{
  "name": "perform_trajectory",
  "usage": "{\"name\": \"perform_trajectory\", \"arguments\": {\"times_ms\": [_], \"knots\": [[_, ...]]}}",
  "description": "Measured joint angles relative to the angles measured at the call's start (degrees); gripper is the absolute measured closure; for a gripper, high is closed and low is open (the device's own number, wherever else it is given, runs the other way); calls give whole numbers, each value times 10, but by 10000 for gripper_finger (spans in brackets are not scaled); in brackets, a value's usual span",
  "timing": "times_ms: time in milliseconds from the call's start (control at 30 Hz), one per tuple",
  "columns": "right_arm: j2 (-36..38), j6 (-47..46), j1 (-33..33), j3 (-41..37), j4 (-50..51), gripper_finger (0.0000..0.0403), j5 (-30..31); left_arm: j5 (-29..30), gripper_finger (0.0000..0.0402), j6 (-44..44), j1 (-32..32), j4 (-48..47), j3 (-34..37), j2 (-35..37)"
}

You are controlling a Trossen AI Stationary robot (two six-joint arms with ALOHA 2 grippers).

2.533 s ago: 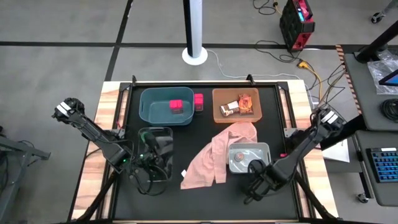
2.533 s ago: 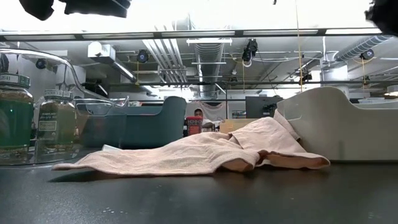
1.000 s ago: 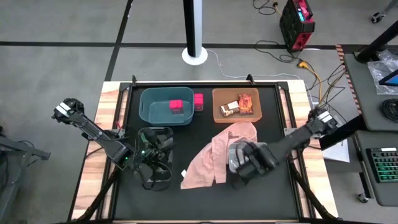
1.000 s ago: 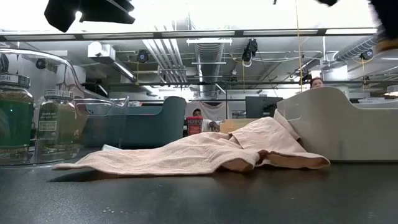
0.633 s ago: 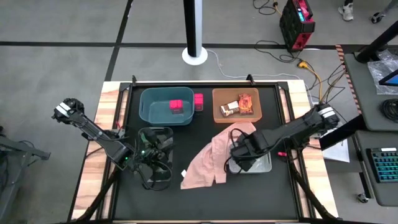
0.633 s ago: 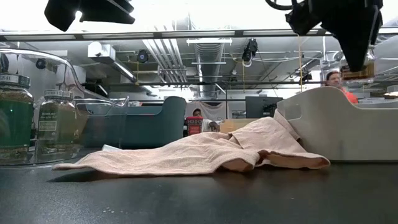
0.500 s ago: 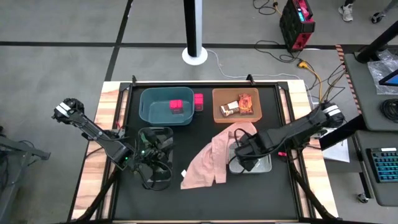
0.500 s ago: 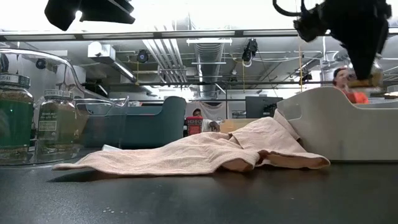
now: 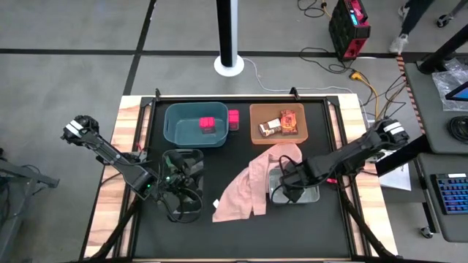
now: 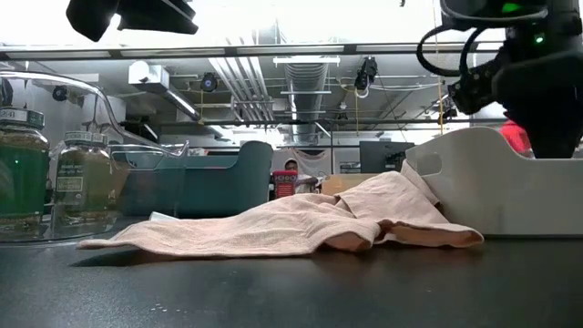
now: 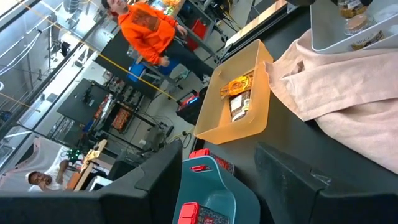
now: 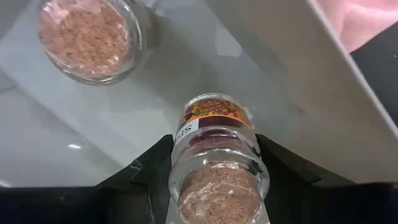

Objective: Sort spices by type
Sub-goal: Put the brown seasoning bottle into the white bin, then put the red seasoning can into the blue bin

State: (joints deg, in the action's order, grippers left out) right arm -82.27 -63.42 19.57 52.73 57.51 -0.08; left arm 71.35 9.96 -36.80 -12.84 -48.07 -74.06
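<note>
Right gripper point(image 12: 214, 180) is clamped on a spice jar point(image 12: 214, 155): a finger each side of the glass body, just below the pinkish-brown top. The jar's long axis runs along the fingers, label end toward the floor of the grey bin point(image 9: 311, 193), top end toward the wrist camera. It hangs over that bin's floor; contact with the floor can't be judged.

A second jar point(image 12: 87, 37) of the same kind stands upright in the same bin, near but apart from the held one.

Around it, from above: the pink cloth point(image 9: 252, 186) lies against the bin's left side, one fold draped toward the orange bin point(image 9: 278, 123), which holds flat packets point(image 11: 239, 96). The teal bin point(image 9: 194, 124) holds a pink box point(image 9: 208, 124); another pink box point(image 9: 233, 118) sits between teal and orange bins.

You'll find the left gripper point(image 9: 179, 179) waiting over the clear bin point(image 9: 183, 157), which holds green-lidded jars point(image 10: 23, 173). Its fingers stand apart with nothing between them.
</note>
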Motion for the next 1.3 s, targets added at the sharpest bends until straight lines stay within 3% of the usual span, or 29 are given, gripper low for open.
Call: {"name": "perform_trajectory", "arguments": {"times_ms": [200, 600, 933, 1300], "knots": [[-25, 28, 0, 0, -9, 220, 0, 0, 217, -2, 0, 0, 0, 0], [-28, 36, -1, 8, -8, 153, 2, 0, 217, -14, 0, 0, 0, 0], [6, 59, 0, 73, 42, 170, 57, -2, 217, -31, 0, 0, 0, 0], [27, 172, 21, 145, 19, 183, 226, -153, 217, -49, 0, 4, 0, 0]]}}
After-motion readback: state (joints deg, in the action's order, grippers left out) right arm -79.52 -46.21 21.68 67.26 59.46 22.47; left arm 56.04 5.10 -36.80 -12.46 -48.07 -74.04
